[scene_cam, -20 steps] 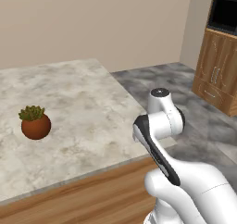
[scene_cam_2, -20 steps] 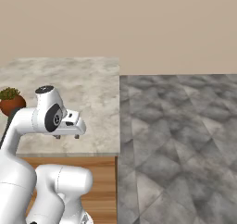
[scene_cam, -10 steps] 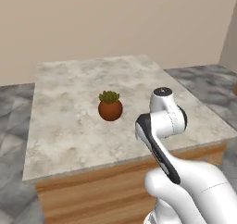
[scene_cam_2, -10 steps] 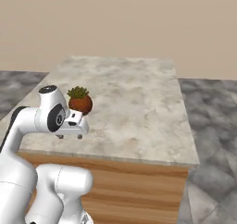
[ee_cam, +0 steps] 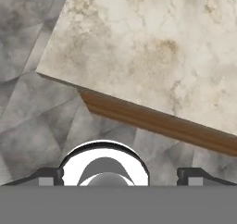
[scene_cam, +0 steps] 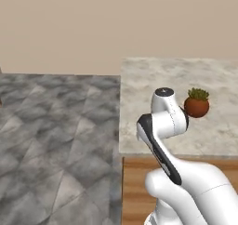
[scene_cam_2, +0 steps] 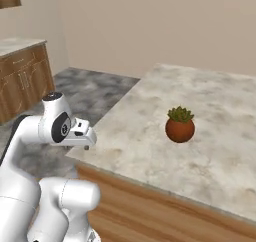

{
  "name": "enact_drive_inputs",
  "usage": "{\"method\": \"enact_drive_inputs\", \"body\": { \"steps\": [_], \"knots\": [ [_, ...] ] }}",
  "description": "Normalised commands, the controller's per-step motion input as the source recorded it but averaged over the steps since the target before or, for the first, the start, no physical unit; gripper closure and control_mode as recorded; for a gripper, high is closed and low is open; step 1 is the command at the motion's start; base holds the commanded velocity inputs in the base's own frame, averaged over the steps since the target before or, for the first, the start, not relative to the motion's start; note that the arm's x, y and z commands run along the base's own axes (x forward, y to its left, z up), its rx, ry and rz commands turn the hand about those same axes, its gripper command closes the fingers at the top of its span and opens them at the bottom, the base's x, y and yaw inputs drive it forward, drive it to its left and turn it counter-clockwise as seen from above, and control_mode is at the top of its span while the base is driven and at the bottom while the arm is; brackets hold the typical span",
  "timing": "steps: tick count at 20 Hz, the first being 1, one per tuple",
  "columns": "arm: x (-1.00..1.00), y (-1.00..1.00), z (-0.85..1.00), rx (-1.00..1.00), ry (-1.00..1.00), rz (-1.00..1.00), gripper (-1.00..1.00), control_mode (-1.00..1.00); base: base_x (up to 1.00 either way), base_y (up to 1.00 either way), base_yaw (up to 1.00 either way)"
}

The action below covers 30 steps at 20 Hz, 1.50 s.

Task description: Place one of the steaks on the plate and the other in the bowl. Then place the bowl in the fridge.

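My pincer [ee_cam: 119, 176] hangs with its jaws spread wide and nothing between them; in the hand view its two dark tips sit far apart at 7 and 5 o'clock, over the grey stone floor [ee_cam: 28, 126]. Above them in that view the corner of a marble counter [ee_cam: 152, 47] reaches from 10 o'clock toward 3 o'clock, with the brown wooden side [ee_cam: 157, 121] of the counter running as a slanted band beneath its edge. In the right base view my hand [scene_cam_2: 80, 135] is folded in close to my body at about 8 o'clock, level with the near corner of the counter [scene_cam_2: 220, 136]. A small plant in a round red-brown pot [scene_cam_2: 180, 125] stands upright on the marble, well apart from my hand, at about 2 o'clock from it. In the left base view the same pot [scene_cam: 196, 103] sits at 3 o'clock, just past my upper arm, on the counter [scene_cam: 153, 80], with the grey floor [scene_cam: 56, 126] spreading to 9 o'clock. A wooden cabinet [scene_cam_2: 22, 76] stands at 10 o'clock in the right base view. I cannot tell where the steaks, plate, bowl or fridge are.
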Motion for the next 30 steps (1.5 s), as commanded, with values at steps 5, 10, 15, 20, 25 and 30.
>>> {"method": "enact_drive_inputs", "body": {
  "steps": [5,10,15,20,25,30],
  "knots": [
    [0.0,0.0,0.0,0.0,0.0,0.0,-1.0,1.0,0.21,1.0,0.44],
    [0.0,0.0,0.0,0.0,0.0,0.0,-1.0,1.0,0.32,1.0,0.19],
    [0.0,0.0,0.0,0.0,0.0,0.0,-1.0,1.0,0.42,1.0,-0.21],
    [0.0,0.0,0.0,0.0,0.0,0.0,-1.0,1.0,0.77,1.0,-0.35],
    [0.0,0.0,0.0,0.0,0.0,0.0,-1.0,1.0,0.84,1.0,-0.17],
    [0.0,0.0,0.0,0.0,0.0,0.0,-1.0,1.0,0.98,0.74,0.18]
  ]
}}
